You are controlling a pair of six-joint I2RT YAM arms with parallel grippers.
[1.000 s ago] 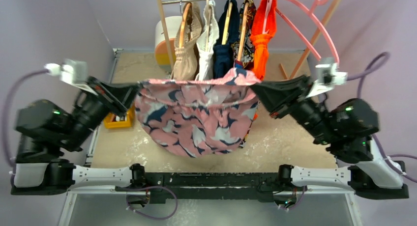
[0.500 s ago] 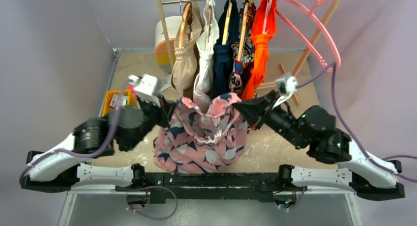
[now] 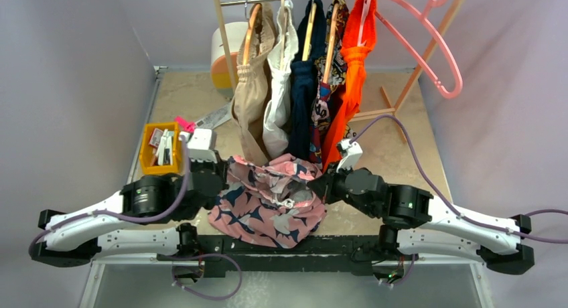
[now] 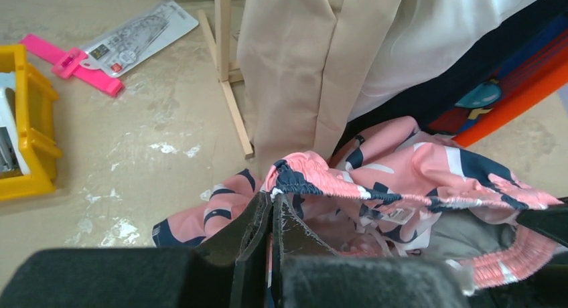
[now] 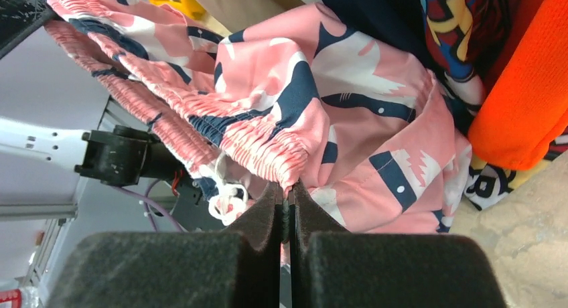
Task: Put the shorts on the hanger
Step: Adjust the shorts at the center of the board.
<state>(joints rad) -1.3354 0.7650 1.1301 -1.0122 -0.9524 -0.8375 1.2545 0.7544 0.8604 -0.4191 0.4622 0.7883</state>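
1. Where the arms meet low near the table's (image 3: pixel 402 154) front edge, the left gripper (image 4: pixel 271 199) is clamped on the shorts' (image 3: pixel 268 204) gathered waistband.
2. The right gripper (image 5: pixel 289 187) pinches the waistband's other side.
3. The shorts sag in a heap between them.
4. Farther back, the hanger (image 3: pixel 437 50) hangs at the rack's (image 3: pixel 224 33) right end, well apart from the shorts.

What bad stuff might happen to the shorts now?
1. The left gripper and right gripper each pinch only a thin bit of waistband, so the shorts might slip out when lifted.
2. The shorts sag in a crumpled heap between them, so the hanger, high on the right, may not slide in easily.
3. The hanging clothes press right against the shorts and might snag.
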